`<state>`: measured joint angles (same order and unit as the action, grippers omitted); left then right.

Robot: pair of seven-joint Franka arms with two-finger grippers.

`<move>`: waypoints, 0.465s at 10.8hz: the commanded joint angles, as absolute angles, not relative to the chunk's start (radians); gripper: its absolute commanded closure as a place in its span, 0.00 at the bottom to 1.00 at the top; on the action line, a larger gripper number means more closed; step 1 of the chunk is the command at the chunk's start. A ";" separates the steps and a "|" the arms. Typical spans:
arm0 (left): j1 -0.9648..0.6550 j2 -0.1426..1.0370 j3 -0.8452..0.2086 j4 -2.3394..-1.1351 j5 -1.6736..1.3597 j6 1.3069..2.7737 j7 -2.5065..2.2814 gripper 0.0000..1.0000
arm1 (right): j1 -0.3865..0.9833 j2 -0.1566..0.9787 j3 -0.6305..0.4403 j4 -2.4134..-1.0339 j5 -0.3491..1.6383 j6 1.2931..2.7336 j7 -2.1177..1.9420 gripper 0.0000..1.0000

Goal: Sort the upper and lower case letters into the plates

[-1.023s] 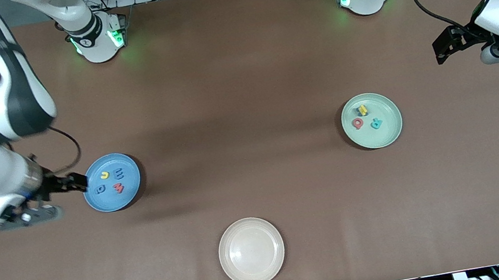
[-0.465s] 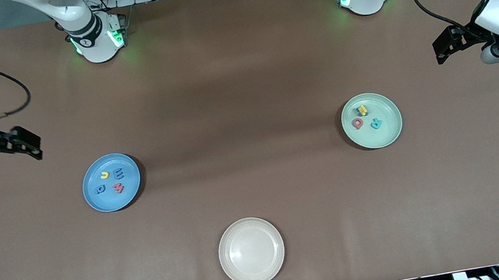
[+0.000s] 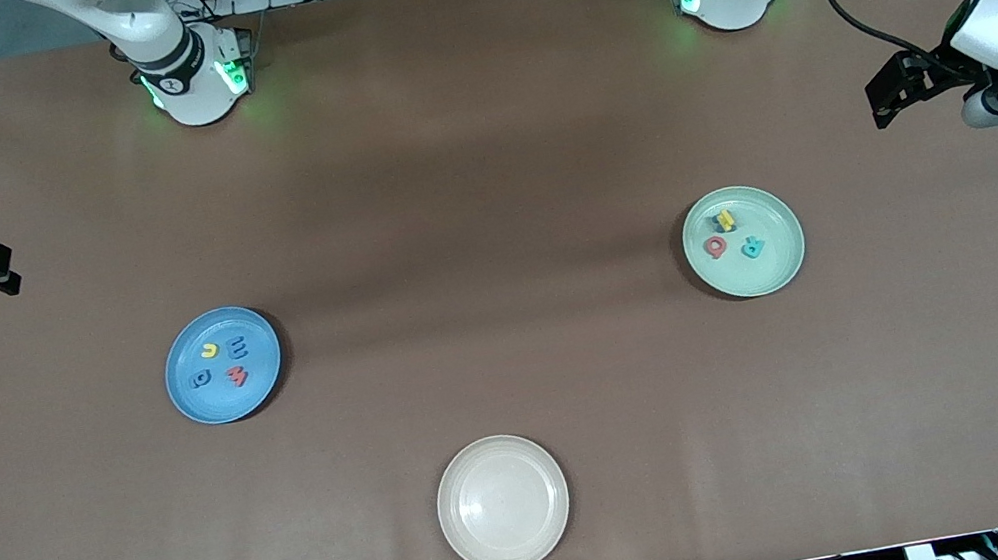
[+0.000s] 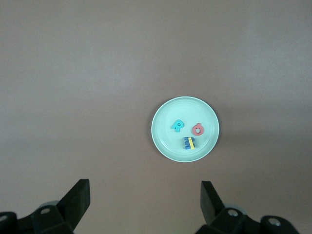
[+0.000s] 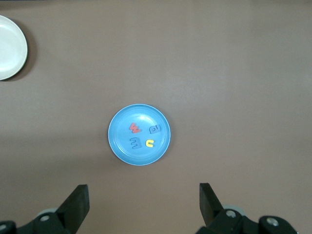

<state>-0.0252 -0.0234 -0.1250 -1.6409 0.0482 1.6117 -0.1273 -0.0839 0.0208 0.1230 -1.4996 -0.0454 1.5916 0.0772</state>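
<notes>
The blue plate [image 3: 225, 402] lies toward the right arm's end of the table and holds several letters: a yellow one [image 3: 210, 350], two blue, and a red one [image 3: 237, 374]. The mint green plate [image 3: 752, 278] lies toward the left arm's end and holds a red letter [image 3: 714, 246], a teal one [image 3: 752, 248], and a yellow one lying on a blue one [image 3: 724, 221]. My right gripper [image 3: 1, 270] hangs open and empty high over the table's end. My left gripper [image 3: 880, 105] waits open and empty over the other end. Each wrist view looks down on its plate [image 4: 185, 109] [image 5: 141, 114].
An empty cream-white plate [image 3: 503, 502] sits near the table's front edge, nearer to the front camera than both other plates. It also shows at the edge of the right wrist view [image 5: 7, 46]. Both arm bases stand along the table's back edge.
My right gripper has drawn away from the blue plate's rim and risen toward its end of the table. The left arm and all letters have stayed put.
</notes>
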 commanded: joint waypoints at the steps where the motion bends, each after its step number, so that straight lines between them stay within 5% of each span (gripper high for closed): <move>1: -0.018 -0.034 -0.124 -1.644 0.026 1.617 -0.127 0.00 | -0.080 -0.008 0.112 -1.500 -0.002 1.571 0.069 0.00; 5: -0.018 -0.032 -0.124 -1.643 0.026 1.617 -0.129 0.00 | -0.061 -0.008 0.077 -1.499 0.028 1.533 0.046 0.00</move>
<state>-0.0247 -0.0234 -0.1248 -1.6410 0.0482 1.6117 -0.1273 -0.0770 0.0046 0.1075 -1.4990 0.0049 1.5599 0.0722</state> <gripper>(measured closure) 0.000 0.000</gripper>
